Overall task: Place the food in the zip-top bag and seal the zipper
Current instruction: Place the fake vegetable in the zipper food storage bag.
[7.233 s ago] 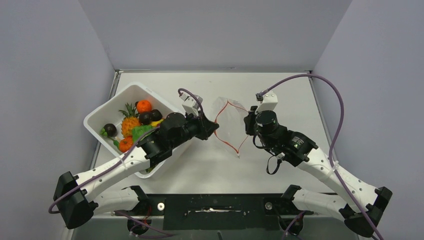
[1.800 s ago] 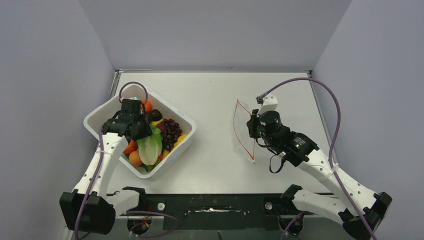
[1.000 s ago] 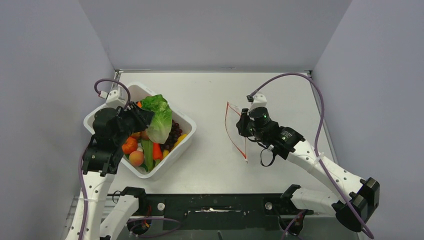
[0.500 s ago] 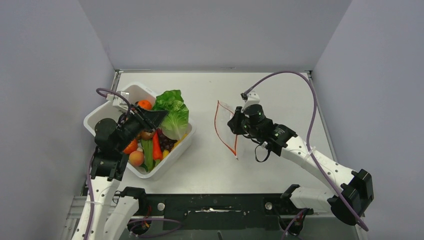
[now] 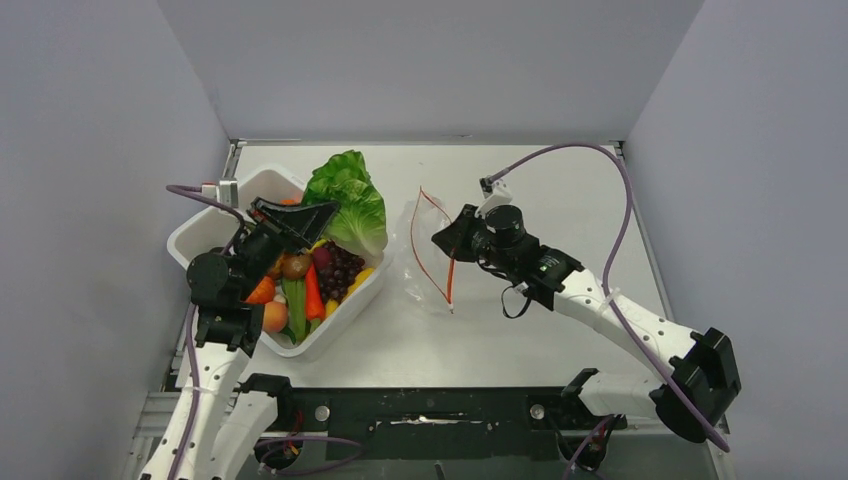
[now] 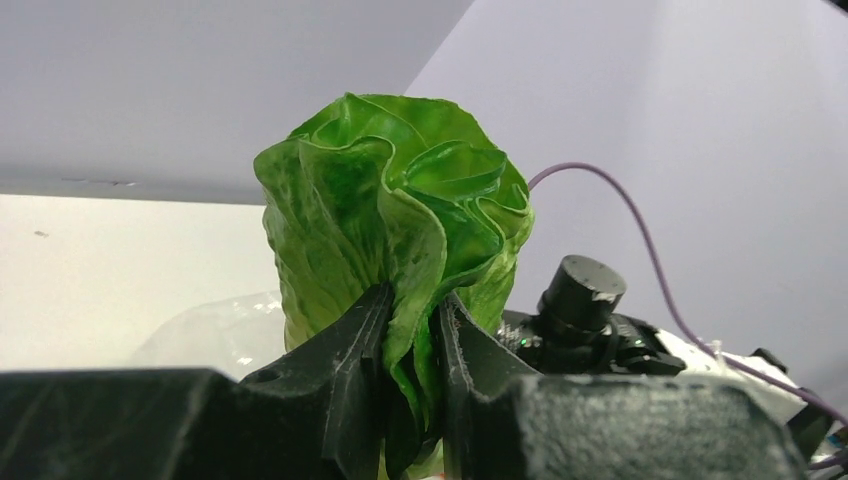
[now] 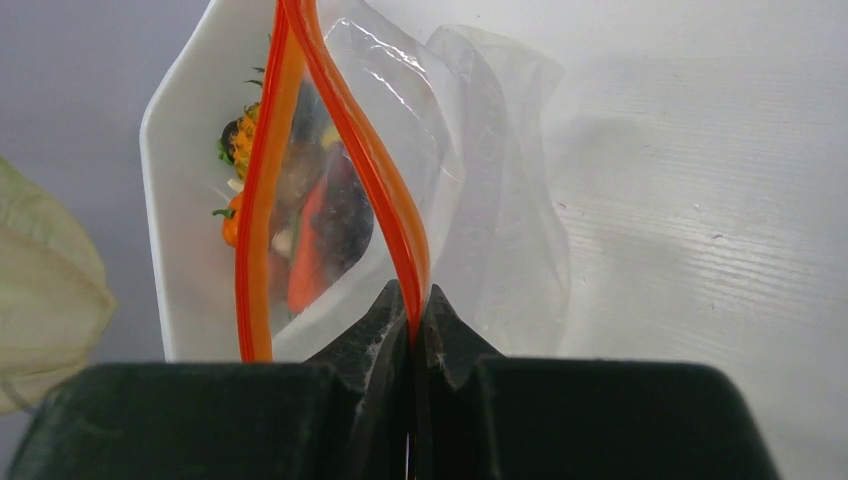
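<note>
Gripping lettuce (image 6: 390, 220) by its leafy end, left gripper (image 6: 412, 320) is holding it up over the far-right corner of the white tub (image 5: 208, 226), fingers pinching tight; the leaf edge is disappearing betw. them. Right gripper (image 7: 410, 318) is clamping one strand of the zipper (image 7: 245, 230) on the zip-top bag (image 5: 428, 262) just right of the tub, mouth gaping toward the lettuce, clear body hanging toward the table (image 5: 540, 180). Other food is sitting in the tub, incl. grapes (image 5: 340, 265) and carrot (image 5: 313, 295), w/ the left arm covering part; thru the bag it's blurring, hard to ID.
</note>
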`<state>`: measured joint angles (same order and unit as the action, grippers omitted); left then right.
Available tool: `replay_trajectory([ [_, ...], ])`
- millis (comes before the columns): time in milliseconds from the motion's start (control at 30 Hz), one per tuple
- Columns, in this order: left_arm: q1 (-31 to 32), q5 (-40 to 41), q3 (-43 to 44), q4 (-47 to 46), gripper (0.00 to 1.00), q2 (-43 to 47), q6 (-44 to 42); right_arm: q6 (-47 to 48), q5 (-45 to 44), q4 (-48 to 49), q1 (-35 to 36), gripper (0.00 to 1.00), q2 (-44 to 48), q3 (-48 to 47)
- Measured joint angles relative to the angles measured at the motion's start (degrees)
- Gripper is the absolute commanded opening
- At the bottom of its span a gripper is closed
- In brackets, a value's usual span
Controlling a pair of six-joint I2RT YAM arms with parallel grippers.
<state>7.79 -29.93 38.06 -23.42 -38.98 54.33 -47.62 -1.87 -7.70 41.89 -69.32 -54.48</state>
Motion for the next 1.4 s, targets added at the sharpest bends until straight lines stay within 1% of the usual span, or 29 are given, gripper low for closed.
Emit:
replay_trajectory([
  [200, 1.9, 0.5, -0.9, -10.6, 0.18, -4.2, 5.3, -1.9, -0.2, 1.3, 1.7, 0.00, -2.3, -0.1],
  [467, 9.9, 3.7, -1.6, -19.8, 0.18, -10.3, 5.9, -3.5, -2.6, 2.7, 4.8, 0.00, -5.8, -2.7],
  [667, 14.9, 7.7, -5.5, -24.1, 0.18, -12.5, 1.0, -5.2, -2.9, 4.9, 6.0, 0.00, -6.3, -2.7],
  [800, 15.4, 10.7, -9.8, -27.8, 0.17, -13.0, -2.1, -6.0, -3.3, 6.1, 6.2, 0.00, -6.1, -2.7],
  [967, 15.9, 13.7, -11.7, -30.7, 0.17, -14.1, -6.3, -6.0, -3.7, 5.8, 6.2, 0.00, -5.2, -2.3],
  [1267, 18.2, 17.7, -11.7, -27.4, 0.15, -10.4, -17.3, -5.8, -5.1, 5.8, 6.1, 0.00, -2.3, -2.3],
  [1400, 19.2, 18.9, -11.7, -25.4, 0.15, -9.7, -20.9, -5.8, -5.6, 5.2, 6.0, 0.00, -2.3, -2.3],
])
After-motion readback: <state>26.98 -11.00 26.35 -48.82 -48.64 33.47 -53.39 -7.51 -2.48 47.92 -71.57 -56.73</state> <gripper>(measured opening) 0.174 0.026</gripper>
